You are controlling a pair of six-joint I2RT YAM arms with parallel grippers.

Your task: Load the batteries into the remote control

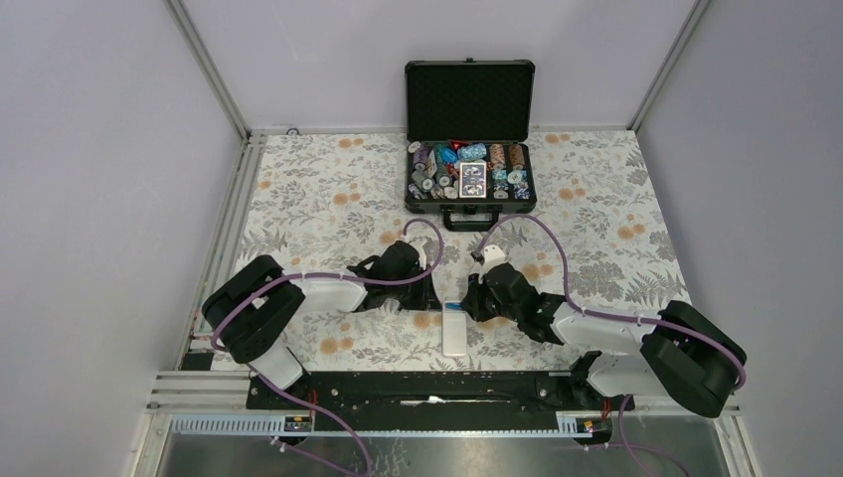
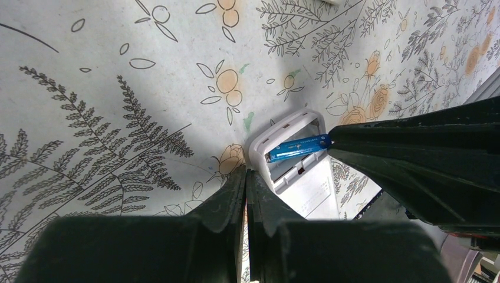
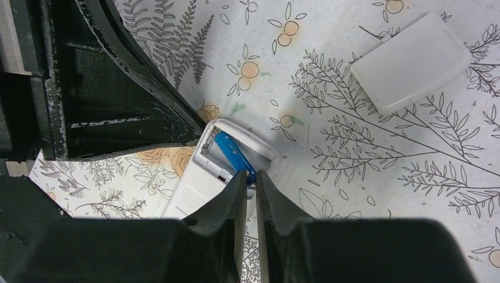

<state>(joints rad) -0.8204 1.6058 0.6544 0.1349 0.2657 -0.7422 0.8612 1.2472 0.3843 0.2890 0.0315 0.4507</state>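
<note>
The white remote control [image 1: 454, 333] lies back up on the flowered cloth with its battery bay open at the far end. In the left wrist view a blue battery [image 2: 298, 148] lies slanted across the bay of the remote control [image 2: 306, 188]. My right gripper [image 3: 252, 175] is shut on one end of that battery [image 3: 233, 154], whose other end rests inside the remote control [image 3: 194, 188]. My left gripper [image 2: 246, 172] is shut with nothing in it, its tips at the remote's end wall. In the top view both grippers, left [image 1: 435, 300] and right [image 1: 469, 301], meet over that end.
A white battery cover [image 3: 411, 62] lies loose on the cloth beyond the remote. An open black chip case [image 1: 469, 207] full of chips stands at the back of the table. Metal rails [image 1: 224, 238] run along the left edge.
</note>
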